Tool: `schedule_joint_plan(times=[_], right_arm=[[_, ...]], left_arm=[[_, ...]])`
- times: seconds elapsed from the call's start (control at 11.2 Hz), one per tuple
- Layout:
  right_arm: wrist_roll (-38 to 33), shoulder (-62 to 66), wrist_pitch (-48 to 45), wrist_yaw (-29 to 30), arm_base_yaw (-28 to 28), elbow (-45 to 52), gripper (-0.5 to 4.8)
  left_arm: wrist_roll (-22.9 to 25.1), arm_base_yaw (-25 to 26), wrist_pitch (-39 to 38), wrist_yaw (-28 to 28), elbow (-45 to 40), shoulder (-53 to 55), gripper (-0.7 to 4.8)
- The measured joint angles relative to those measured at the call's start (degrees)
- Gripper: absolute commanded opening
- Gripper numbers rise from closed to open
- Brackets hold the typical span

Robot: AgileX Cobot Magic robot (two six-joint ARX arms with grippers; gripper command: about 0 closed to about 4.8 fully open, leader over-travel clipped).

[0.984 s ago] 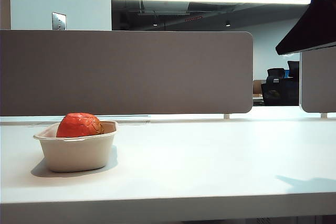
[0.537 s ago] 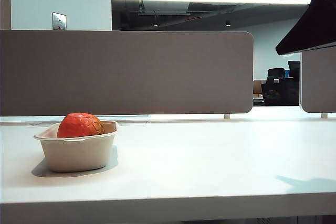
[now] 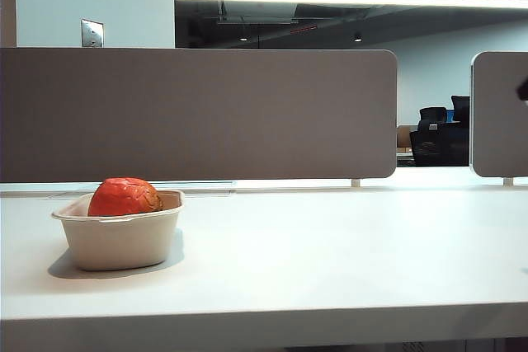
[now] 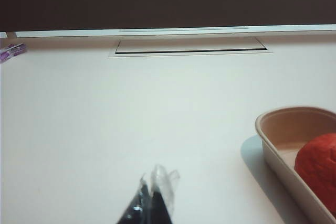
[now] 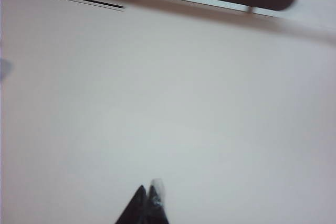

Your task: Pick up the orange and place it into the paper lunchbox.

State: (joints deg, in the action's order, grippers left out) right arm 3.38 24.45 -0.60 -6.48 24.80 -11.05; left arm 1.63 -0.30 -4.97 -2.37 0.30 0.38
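The orange (image 3: 124,196) was seen seated inside the paper lunchbox (image 3: 120,241), its crown standing above the rolled rim, and the box was set on the worktop (image 3: 330,245) towards the left end, near the front edge. By the look of it the placing was done, and the step in hand was judged to be the clearing away of the arms.

In the left wrist view the left gripper (image 4: 152,198) was shown with its fingers (image 4: 160,195) pressed together and nothing between them, held over bare worktop just beside the lunchbox (image 4: 273,150), apart from its wall; the orange (image 4: 317,166) was partly seen inside it. In the right wrist view the right gripper (image 5: 148,200) was likewise clenched on nothing, over an open stretch of worktop with no task thing near it. In the exterior view neither gripper could be picked out with certainty; only a dark sliver was noted at the right border.

For the retreat to be done well, the fingers would best be kept closed and clear of the rim, since a light pulp tray could be nudged or tipped by a passing touch. The left arm, being the nearer, called for the greater care. The orange was judged to be resting low enough not to roll out unaided.
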Motion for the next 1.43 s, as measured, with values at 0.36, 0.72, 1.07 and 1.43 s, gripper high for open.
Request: schedule_joint_plan(times=[0.36, 0.72, 1.07, 1.43], right_arm=[[-0.09, -7.87, -3.67, 0.02, -6.60, 6.62, -0.06], [-0.20, -24.28, 0.96, -4.15, -15.74, 10.64, -0.05], [-1.99, -24.28, 3.10, -0.85, -16.33, 10.64, -0.05], [-1.99, -24.28, 3.08, -0.85, -16.33, 10.64, -0.05]], left_arm=[[0.00, 0.02, 0.00, 0.00, 0.00, 0.00, 0.04], [0.00, 0.02, 0.00, -0.02, 0.00, 0.02, 0.04], [0.00, 0.02, 0.02, 0.00, 0.00, 0.02, 0.04], [0.00, 0.02, 0.00, 0.00, 0.00, 0.02, 0.04]])
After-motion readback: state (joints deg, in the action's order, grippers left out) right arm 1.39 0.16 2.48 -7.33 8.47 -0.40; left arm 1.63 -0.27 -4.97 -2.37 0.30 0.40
